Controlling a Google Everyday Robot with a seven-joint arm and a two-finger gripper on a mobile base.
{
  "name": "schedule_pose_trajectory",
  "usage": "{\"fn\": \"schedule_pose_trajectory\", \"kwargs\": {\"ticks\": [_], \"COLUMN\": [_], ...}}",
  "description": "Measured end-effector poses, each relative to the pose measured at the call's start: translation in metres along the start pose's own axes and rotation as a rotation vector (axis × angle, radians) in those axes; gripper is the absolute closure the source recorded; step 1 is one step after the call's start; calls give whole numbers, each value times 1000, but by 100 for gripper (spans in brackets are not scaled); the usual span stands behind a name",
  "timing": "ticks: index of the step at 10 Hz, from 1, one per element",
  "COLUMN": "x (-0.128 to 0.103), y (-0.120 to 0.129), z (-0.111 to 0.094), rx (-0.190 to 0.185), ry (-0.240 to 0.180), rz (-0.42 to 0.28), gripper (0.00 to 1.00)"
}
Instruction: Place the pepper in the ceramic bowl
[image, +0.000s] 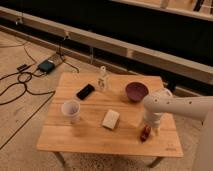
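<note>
Wooden table (80, 142): pincer (149, 130) spread over pepper (144, 134); ceramic bowl (136, 91) near.

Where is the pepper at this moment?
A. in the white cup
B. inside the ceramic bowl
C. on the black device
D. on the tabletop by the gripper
D: the pepper lies on the tabletop right at the gripper, apart from the ceramic bowl behind it.
</note>
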Motion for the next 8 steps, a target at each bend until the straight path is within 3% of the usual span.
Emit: {"fn": "schedule_pose_trajectory", "kwargs": {"ticks": [1, 5, 6, 8], "x": [-2, -5, -6, -11], "y": [1, 9, 14, 26], "z": [2, 5, -2, -16], "rx": [-4, -30, -37, -42], "ry": [4, 22, 22, 13], "rz": [3, 8, 6, -14], "gripper": [37, 75, 90, 100]}}
